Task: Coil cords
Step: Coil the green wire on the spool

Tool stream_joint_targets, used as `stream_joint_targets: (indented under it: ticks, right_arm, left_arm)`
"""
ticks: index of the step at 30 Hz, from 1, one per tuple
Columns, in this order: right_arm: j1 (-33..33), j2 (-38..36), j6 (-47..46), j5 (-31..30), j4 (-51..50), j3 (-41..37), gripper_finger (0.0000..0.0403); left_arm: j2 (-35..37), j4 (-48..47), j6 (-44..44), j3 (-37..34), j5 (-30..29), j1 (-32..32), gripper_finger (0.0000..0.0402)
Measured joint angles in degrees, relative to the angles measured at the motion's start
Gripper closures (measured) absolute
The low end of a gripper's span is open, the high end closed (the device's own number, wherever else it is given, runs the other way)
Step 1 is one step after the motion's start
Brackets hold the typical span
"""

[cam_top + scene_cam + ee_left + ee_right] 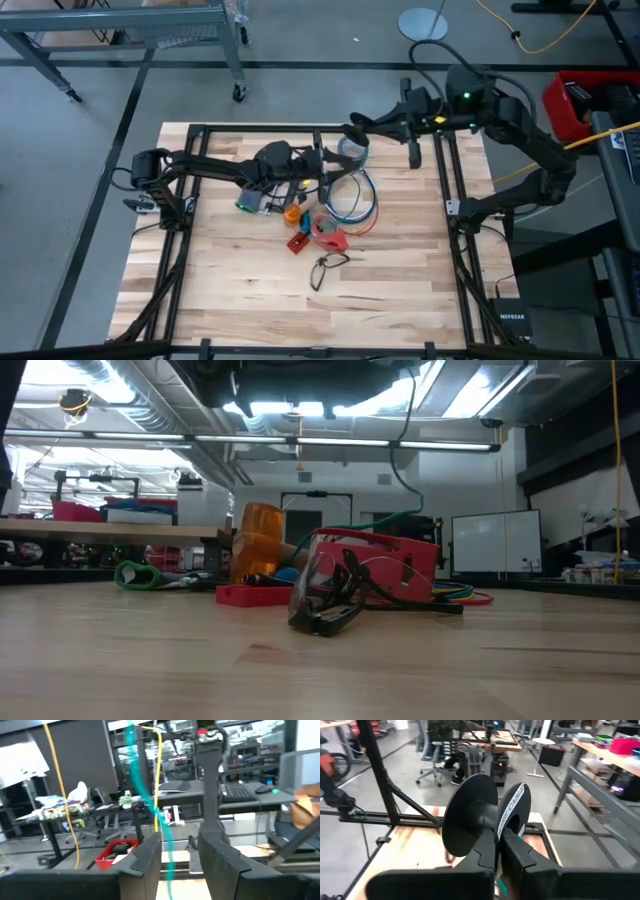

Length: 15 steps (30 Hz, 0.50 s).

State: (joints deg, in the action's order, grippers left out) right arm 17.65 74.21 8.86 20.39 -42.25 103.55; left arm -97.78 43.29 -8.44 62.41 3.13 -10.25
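Near the table's far edge, right gripper (499, 851) clamps a black spool (482, 812). Left gripper (180, 855), narrow, has a teal cord (150, 802) loose between its fingers; cords (350, 200) lie mid-table. Feeding stage; next, wind onto the spool.

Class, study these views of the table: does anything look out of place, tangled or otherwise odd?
Yes. The cords lie in a loose, uneven tangle mid-table, not a neat coil. One teal strand rises through the left claw. The right claw holds a black spool above the table's far edge.
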Motion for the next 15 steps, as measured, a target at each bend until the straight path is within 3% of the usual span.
stream_joint_targets:
  ticks: [10, 15]
  right_arm:
    - [0.0, 1.9, 0.0, 0.8, 2.4, 0.0, 0.0390]
    - [0.0, 0.1, 0.0, 1.8, -2.3, 0.0, 0.0390]
  left_arm:
    - [0.0, 0.0, 5.1, 0.1, 2.0, -2.3, 0.0281]
    - [0.0, -2.8, 3.9, 0.1, 2.3, -2.1, 0.0281]
